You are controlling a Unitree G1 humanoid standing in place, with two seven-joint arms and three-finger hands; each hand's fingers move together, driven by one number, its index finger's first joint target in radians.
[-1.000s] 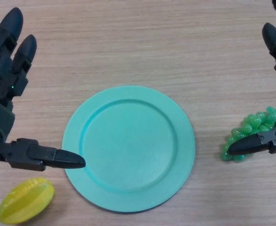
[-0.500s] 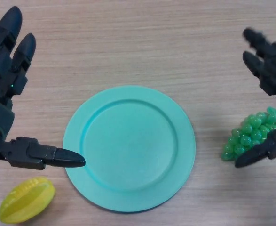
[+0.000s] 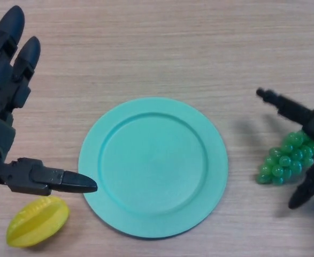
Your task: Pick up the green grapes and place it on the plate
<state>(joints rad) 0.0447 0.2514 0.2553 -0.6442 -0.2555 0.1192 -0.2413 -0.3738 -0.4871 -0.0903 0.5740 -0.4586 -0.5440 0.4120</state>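
The green grapes (image 3: pixel 289 159) lie on the wooden table at the right, just right of the teal plate (image 3: pixel 153 166). My right hand (image 3: pixel 310 121) comes in from the right edge with its fingers spread; the fingers reach over the far side of the bunch and the thumb (image 3: pixel 308 190) sits on its near side. The fingers straddle the grapes without closing on them. My left hand (image 3: pixel 7 107) is open at the left edge, its thumb tip pointing at the plate's left rim.
A yellow starfruit-like fruit (image 3: pixel 37 221) lies at the bottom left, below my left thumb. The plate holds nothing.
My right hand has moved down and inward over the grapes, fingers now on the far side and thumb on the near side. The left hand has stayed put.
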